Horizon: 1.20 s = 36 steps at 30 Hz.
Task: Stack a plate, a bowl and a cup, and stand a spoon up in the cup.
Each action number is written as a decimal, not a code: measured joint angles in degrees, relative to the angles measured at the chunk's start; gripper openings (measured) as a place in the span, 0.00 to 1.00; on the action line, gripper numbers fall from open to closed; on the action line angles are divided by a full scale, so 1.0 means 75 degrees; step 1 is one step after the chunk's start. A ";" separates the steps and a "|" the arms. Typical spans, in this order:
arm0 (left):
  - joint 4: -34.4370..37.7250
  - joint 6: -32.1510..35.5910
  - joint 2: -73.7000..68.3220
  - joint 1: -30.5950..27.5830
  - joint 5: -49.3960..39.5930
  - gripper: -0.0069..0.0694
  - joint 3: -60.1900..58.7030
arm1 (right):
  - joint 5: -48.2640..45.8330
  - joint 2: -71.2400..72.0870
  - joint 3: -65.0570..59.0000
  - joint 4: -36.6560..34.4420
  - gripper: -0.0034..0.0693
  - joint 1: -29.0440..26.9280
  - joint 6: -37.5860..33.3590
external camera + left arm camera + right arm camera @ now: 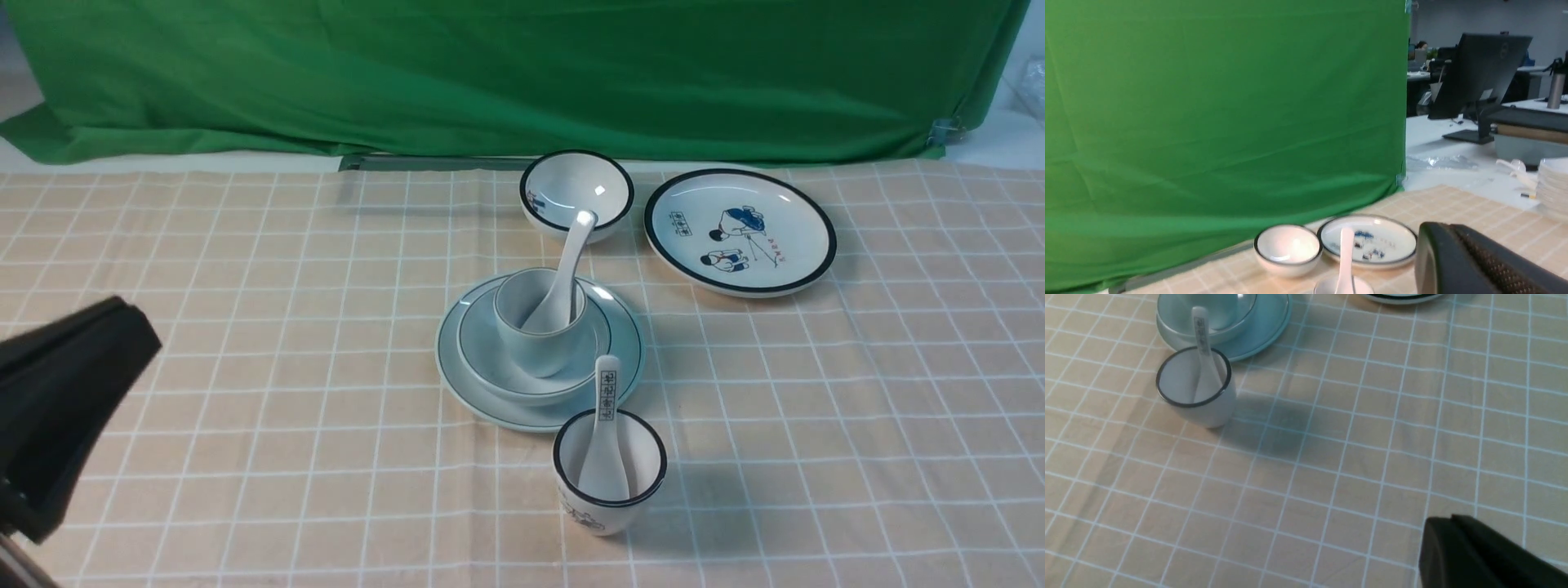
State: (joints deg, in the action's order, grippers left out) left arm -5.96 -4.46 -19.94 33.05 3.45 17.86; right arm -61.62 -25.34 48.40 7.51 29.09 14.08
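Note:
The pale plate (514,416) lies in the middle of the checked cloth. The shallow bowl (478,347) sits on it, and the plain cup (531,347) stands in the bowl. The plain white spoon (574,245) stands in the cup, with its handle leaning toward the far side. My left gripper (135,318) is shut and empty at the left edge, well clear of the stack. In the left wrist view its tip (1447,228) is shut, to the right of the spoon (1346,253). My right gripper (1449,522) is shut and empty over bare cloth, away from the plate (1274,326).
A black-rimmed cup (608,498) holding a marked spoon (606,408) stands just in front of the stack. A black-rimmed bowl (577,192) and a cartoon plate (739,229) sit behind it. A green cloth (522,73) hangs along the back of the table.

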 joint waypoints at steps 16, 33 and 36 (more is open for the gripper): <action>-0.0029 0.0002 0.0034 0.0000 -0.0017 0.10 -0.1731 | 0.0465 0.0334 -0.0198 -0.0035 0.10 -0.1242 -0.0178; -0.0029 0.0055 0.0036 0.0000 -0.0078 0.10 -0.2425 | 0.6227 0.3316 -0.6182 -0.1001 0.07 -0.3470 -0.2419; -0.0029 0.0061 0.0036 0.0000 -0.0058 0.10 -0.2425 | 0.6461 0.3361 -0.6488 -0.1001 0.07 -0.3479 -0.2403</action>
State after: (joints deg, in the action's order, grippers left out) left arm -6.18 -4.01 -19.67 33.05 3.01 -0.33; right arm -13.16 -0.13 -0.27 0.00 3.00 -3.94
